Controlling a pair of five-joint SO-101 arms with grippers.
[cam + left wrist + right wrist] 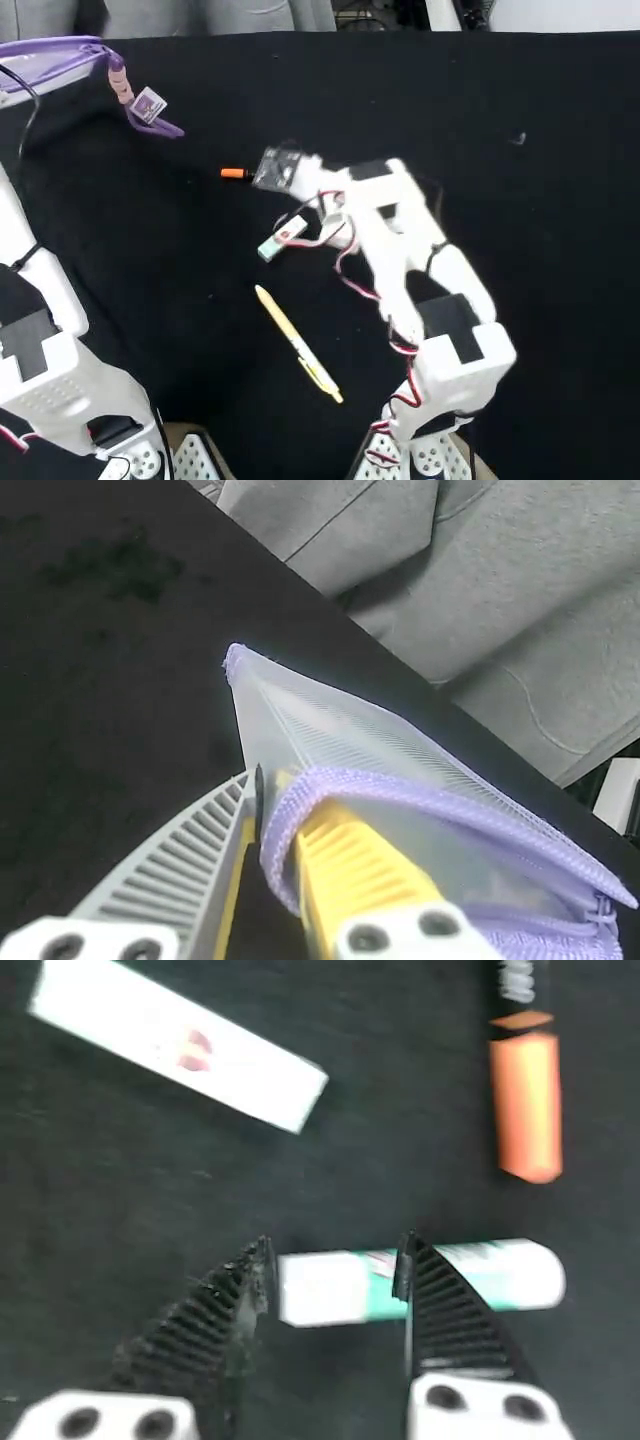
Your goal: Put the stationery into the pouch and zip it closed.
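the right gripper (335, 1260) is spread, one finger over a green-and-white stick (480, 1275). just beyond lie a white eraser (180, 1050) and an orange marker (525, 1100). the high view adds a yellow pen (298, 345) nearer the arm bases. far off, the left gripper (272, 815) pinches the purple pouch (400, 760) by its rim.

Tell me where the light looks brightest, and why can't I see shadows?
High view: the black table swallows shadows, and the white right arm stands out brightest. Right wrist view: the white box gleams against the dark cloth. Left wrist view: light passes through the see-through pouch.
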